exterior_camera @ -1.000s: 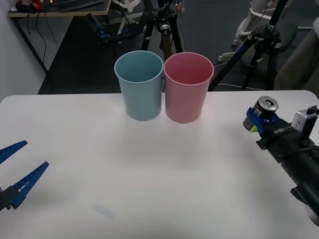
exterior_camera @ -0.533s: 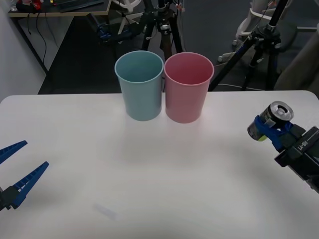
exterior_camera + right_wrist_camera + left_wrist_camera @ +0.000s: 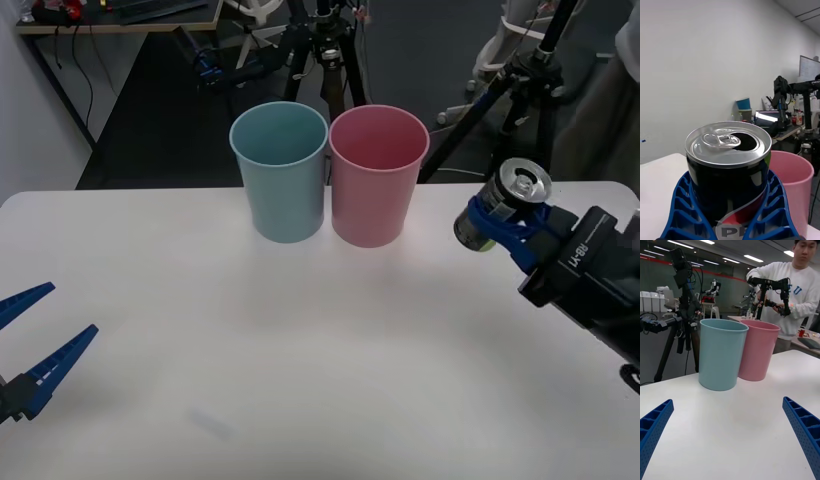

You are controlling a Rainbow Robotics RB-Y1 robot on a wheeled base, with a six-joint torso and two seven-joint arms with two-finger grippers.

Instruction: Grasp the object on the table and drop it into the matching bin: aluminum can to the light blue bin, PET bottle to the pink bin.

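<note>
Dark grey aluminium can (image 3: 503, 203) sits clamped in our right gripper (image 3: 508, 222), lifted for the light blue plastic bin (image 3: 279, 171); our left gripper (image 3: 28, 340) waits, fingers wide.

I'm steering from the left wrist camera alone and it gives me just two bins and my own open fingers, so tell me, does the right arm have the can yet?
Observer: Yes. The right gripper is shut on the aluminum can, held off the table to the right of the pink bin.
Operator: Is the can upright?
Observer: Nearly; in the front view it leans a little, silver top up, tab opening already punched.
Operator: Is it over the light blue bin?
Observer: No. The light blue bin stands beyond the pink one, farther to the robot's left.
</note>
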